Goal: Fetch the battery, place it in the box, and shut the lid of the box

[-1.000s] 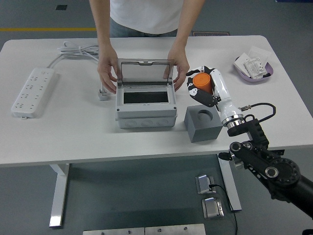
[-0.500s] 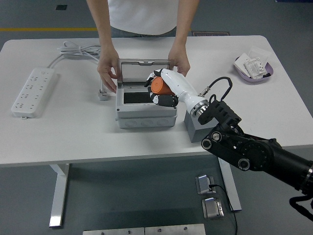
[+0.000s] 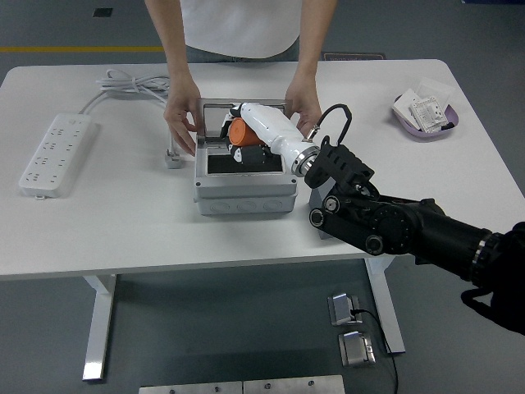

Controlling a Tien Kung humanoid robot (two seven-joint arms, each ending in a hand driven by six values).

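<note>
Orange battery [image 3: 240, 130] held over the open grey box [image 3: 244, 171], in the grip of the right hand [image 3: 250, 131]

The white fingers are wrapped round the battery, which hangs above the far part of the box's dark opening; whether it touches the box is hard to tell from this angle. The lid [image 3: 243, 111] stands upright at the far edge. A person at the far side has one hand [image 3: 180, 123] on the box's left far corner and the other hand [image 3: 303, 111] on its right far corner. The grey block [image 3: 321, 205] sits just right of the box, mostly hidden by the black arm. A white power strip [image 3: 54, 153] lies well to the left, and a purple tray [image 3: 426, 115] at far right
</note>
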